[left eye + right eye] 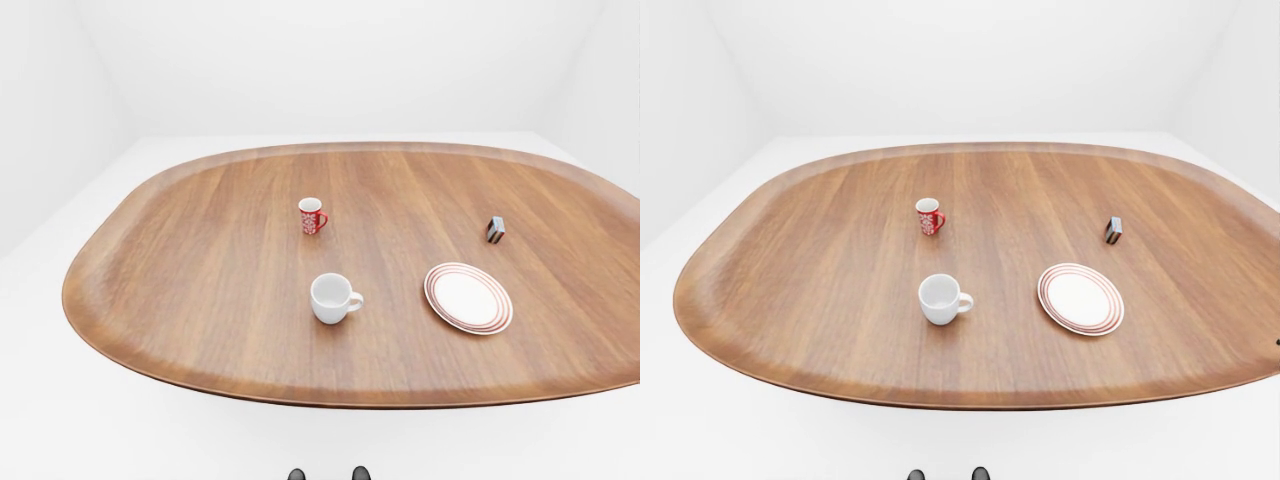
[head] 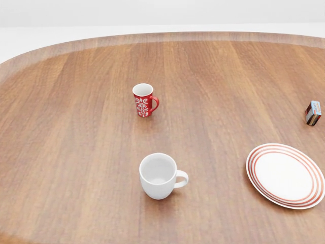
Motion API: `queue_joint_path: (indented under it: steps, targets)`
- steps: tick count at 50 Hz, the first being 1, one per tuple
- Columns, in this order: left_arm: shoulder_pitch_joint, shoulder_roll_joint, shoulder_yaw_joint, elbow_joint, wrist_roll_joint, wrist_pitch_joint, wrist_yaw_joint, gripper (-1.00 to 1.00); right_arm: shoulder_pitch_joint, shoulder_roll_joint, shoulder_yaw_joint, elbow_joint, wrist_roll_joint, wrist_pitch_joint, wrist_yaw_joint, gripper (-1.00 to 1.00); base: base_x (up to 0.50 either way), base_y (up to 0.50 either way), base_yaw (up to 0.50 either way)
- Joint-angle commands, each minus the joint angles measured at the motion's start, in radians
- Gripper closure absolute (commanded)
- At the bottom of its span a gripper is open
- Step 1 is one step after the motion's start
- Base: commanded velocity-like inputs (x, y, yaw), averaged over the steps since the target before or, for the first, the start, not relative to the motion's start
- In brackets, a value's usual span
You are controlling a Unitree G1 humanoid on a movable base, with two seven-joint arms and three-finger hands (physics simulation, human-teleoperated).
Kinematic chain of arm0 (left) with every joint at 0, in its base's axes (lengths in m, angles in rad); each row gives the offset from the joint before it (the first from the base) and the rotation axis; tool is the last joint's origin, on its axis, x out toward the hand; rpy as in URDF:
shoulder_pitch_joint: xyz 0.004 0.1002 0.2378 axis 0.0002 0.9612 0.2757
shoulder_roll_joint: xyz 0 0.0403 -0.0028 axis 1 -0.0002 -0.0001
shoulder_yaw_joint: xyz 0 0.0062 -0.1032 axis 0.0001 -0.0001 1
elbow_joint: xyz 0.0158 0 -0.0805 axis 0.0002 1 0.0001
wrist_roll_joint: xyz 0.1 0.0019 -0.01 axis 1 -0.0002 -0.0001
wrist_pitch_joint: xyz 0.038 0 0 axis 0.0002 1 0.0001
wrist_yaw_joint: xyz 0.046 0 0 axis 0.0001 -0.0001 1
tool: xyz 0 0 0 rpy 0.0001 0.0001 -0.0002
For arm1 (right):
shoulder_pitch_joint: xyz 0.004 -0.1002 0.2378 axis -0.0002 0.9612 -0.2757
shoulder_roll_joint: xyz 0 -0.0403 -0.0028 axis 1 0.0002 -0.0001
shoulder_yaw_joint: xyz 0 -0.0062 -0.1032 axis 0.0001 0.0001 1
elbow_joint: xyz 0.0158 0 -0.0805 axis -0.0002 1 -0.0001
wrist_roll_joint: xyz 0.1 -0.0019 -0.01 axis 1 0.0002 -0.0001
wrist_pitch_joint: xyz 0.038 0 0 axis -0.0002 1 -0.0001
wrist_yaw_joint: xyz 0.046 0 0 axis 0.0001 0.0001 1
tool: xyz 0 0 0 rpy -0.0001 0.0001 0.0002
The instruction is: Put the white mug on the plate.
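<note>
The white mug (image 2: 159, 176) is sitting upright on the oval wooden table (image 1: 200, 260), handle pointing right toward the red-rimmed plate (image 2: 285, 175) lying well apart from it — so nothing is yet placed. Only dark gripper fingertips are showing at the bottom edge of both eye views, so I cannot tell their state. A red patterned mug (image 2: 143, 100) is standing farther off, and a small box (image 2: 313, 113) is sitting far right — glossy ceramics on grained wood.

Oval wooden table (image 1: 200, 260), white room

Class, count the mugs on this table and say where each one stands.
2. The white mug stands left of the plate in the head view; the red mug stands above it. None looks hidden.
</note>
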Motion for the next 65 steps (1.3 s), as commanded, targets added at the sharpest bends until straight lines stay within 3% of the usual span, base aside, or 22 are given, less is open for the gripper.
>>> queue_joint_path:
  steps: [1, 10, 36, 59, 63, 65]
  targets:
    - [0.0, -0.002, -0.003, -0.002, 0.005, 0.0, 0.0, -1.0, 0.004, 0.003, 0.005, -0.003, -0.003, 0.0, 0.0, -1.0, 0.0, 0.0, 0.0]
    - [-0.001, 0.0, 0.0, 0.001, 0.003, 0.0, 0.0, -1.0, -0.003, 0.002, 0.019, -0.004, -0.024, 0.0, 0.005, -1.0, 0.03, 0.0, 0.0]
    - [-0.004, -0.005, -0.013, 0.004, 0.017, 0.0, -0.001, -1.0, -0.013, 0.024, 0.048, -0.002, -0.083, 0.0, 0.042, -1.0, 0.37, 0.0, 0.0]
    - [-0.001, -0.013, -0.017, 0.003, 0.023, 0.0, -0.006, -1.0, -0.016, 0.029, 0.061, -0.002, -0.094, 0.0, 0.041, -1.0, 0.02, 0.0, 0.0]
    - [-0.002, -0.009, -0.012, 0.002, 0.019, 0.0, -0.004, -1.0, -0.041, -0.018, 0.077, -0.026, -0.106, 0.0, 0.037, -1.0, 0.0, 0.0, 0.0]
    - [-0.002, -0.009, -0.013, 0.001, 0.02, 0.0, -0.004, -1.0, -0.1, -0.13, 0.169, -0.026, -0.188, 0.0, 0.061, -1.0, 0.0, 0.0, 0.0]
